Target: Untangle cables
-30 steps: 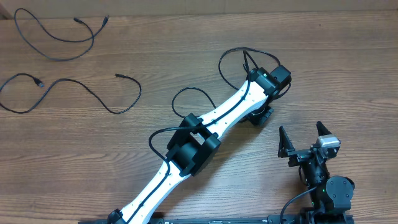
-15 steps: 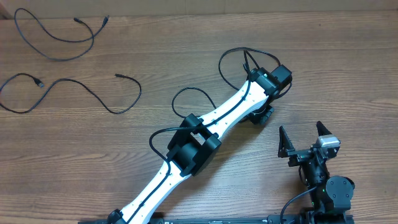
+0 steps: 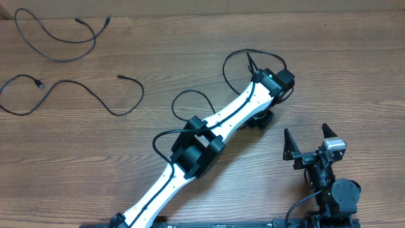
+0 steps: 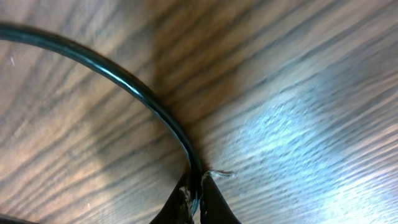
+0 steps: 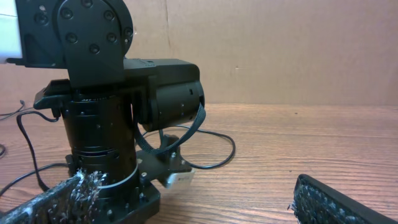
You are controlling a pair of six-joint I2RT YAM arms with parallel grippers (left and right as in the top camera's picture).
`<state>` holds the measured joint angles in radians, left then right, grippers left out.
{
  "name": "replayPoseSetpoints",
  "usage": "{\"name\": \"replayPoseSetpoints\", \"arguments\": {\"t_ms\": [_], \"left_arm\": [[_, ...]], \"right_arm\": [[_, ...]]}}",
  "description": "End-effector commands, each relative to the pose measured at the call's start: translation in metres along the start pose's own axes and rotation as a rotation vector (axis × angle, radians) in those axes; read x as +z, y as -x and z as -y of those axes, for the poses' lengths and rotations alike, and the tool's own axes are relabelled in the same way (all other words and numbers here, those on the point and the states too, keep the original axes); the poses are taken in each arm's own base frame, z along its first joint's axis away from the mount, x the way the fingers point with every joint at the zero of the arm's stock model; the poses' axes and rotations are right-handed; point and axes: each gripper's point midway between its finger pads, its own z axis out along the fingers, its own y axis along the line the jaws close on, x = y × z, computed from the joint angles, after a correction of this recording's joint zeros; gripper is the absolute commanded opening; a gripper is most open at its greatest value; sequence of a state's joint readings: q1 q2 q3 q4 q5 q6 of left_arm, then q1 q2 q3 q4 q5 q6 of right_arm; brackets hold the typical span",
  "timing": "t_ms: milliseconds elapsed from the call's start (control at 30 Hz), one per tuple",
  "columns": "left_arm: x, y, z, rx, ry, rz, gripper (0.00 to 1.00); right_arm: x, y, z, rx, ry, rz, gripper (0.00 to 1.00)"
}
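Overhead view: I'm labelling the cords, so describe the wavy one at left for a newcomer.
Start at the brown wooden table's upper-left area. Two thin black cables lie there; yours is the lower cable, a long sideways wave hooked at its right end, whereas the upper cable curls into a loop.

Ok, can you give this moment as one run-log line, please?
left gripper: shut on cable | right gripper: open, empty | upper-left cable: loose, apart | lower-left cable: loose, apart
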<state>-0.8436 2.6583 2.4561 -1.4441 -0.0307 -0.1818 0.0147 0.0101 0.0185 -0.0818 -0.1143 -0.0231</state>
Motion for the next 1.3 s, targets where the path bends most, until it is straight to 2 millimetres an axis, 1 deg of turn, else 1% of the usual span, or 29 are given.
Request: {"name": "replayPoseSetpoints", "arguments": {"t_ms": [0, 100, 167, 200, 233, 367, 467, 700, 733, 767, 800, 867, 967, 1200, 1233, 1267], "left_arm": [[0.031, -0.012, 0.0, -0.043, -0.023, -0.102, 0.04], [0.007, -0.005, 0.001, -0.055, -0.061, -0.065, 0.04], [-0.014, 0.003, 0.008, -0.066, -0.14, -0.026, 0.04], [-0.028, 0.008, 0.014, -0.072, -0.205, 0.001, 0.04], [-0.039, 0.012, 0.019, -0.075, -0.26, 0.02, 0.04], [-0.097, 0.028, 0.04, -0.074, -0.551, 0.123, 0.04], [-0.135, 0.035, 0.045, -0.063, -0.738, 0.182, 0.04], [-0.202, 0.036, 0.038, -0.04, -1.13, 0.229, 0.04], [-0.215, 0.036, 0.035, -0.022, -1.213, 0.241, 0.04], [-0.224, 0.035, 0.032, -0.011, -1.268, 0.25, 0.04], [-0.244, 0.035, 0.025, 0.021, -1.384, 0.276, 0.04], [-0.263, 0.033, 0.015, 0.055, -1.487, 0.304, 0.04], [-0.282, 0.029, 0.0, 0.088, -1.595, 0.328, 0.04], [-0.282, 0.034, -0.033, -0.048, -1.611, 0.284, 0.04], [-0.283, 0.034, -0.043, -0.096, -1.617, 0.264, 0.04], [-0.284, 0.034, -0.048, -0.126, -1.621, 0.248, 0.04]], "right_arm": [[0.0, -0.002, 0.002, -0.009, -0.01, 0.003, 1.0], [0.0, -0.002, 0.002, -0.009, -0.01, 0.003, 1.0], [0.0, -0.002, 0.002, -0.009, -0.01, 0.003, 1.0], [0.0, -0.002, 0.002, -0.009, -0.01, 0.003, 1.0], [0.0, -0.002, 0.002, -0.009, -0.01, 0.003, 1.0], [0.0, -0.002, 0.002, -0.009, -0.01, 0.003, 1.0], [0.0, -0.002, 0.002, -0.009, -0.01, 0.003, 1.0], [0.0, -0.002, 0.002, -0.009, -0.01, 0.003, 1.0], [0.0, -0.002, 0.002, -0.009, -0.01, 0.003, 1.0], [0.0, -0.002, 0.002, -0.009, -0.01, 0.003, 1.0], [0.0, -0.002, 0.002, -0.009, -0.01, 0.003, 1.0], [0.0, -0.002, 0.002, -0.009, -0.01, 0.003, 1.0], [0.0, -0.002, 0.002, -0.009, -0.01, 0.003, 1.0], [0.0, -0.002, 0.002, -0.009, -0.01, 0.003, 1.0], [0.0, -0.002, 0.002, -0.009, -0.01, 0.003, 1.0], [0.0, -0.002, 0.002, -0.009, -0.01, 0.003, 1.0]]}}
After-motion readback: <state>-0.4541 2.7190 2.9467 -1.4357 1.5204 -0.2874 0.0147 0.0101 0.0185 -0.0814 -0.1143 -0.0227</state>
